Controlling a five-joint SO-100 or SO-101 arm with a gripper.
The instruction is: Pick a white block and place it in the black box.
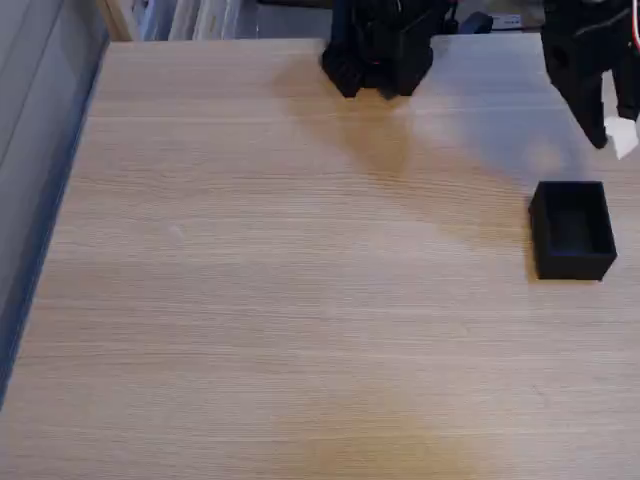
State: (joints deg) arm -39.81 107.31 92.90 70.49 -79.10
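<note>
Gripper (618,135) hanging just beyond the black box (573,231), gripping the white block (624,137); wooden table (300,300) underneath.

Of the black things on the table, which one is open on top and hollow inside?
The black box at the right of the fixed view: thin walls around a hollow inside. The black arm base at the far edge and the gripper above the box are solid machinery.
</note>
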